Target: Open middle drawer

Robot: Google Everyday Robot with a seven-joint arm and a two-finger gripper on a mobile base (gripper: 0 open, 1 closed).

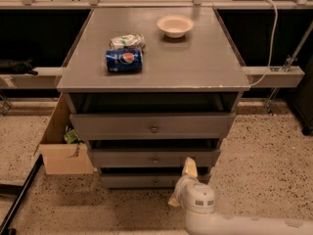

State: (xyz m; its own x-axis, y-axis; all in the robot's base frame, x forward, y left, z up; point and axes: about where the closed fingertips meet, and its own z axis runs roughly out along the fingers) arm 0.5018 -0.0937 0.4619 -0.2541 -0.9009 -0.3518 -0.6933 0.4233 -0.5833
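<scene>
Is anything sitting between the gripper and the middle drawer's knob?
Nothing visible does. The gripper hangs low in front of the middle drawer, just right of its knob.

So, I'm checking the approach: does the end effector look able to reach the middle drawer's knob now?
Probably yes. The end effector sits low in front of the cabinet, just right of and below the knob of the middle drawer, with nothing between them.

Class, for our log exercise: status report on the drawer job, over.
Gripper low, in front of cabinet, right of the knob. Middle drawer: knob not gripped. Cardboard box left of cabinet, off the path.
</scene>
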